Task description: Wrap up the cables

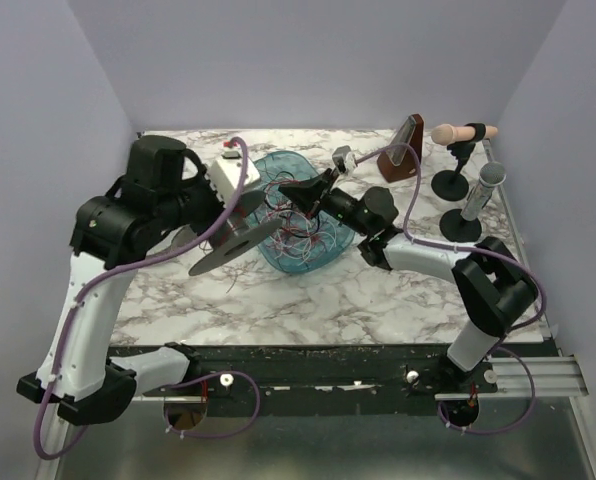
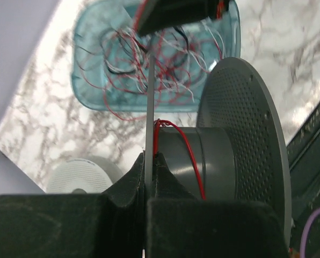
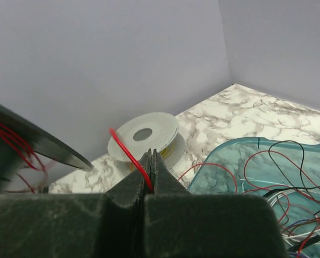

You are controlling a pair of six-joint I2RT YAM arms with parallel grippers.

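Red cable (image 3: 129,156) pinched above teal tray (image 3: 213,172)
It is clamped in the closed right gripper (image 3: 151,161); a grey spool (image 2: 230,145) is gripped by the left gripper (image 2: 149,161) beside the tray.

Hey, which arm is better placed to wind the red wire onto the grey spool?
Right. The right gripper is shut on the thin red wire, while the left gripper is clamped on a flange of the grey plastic spool, so it should probably only hold.
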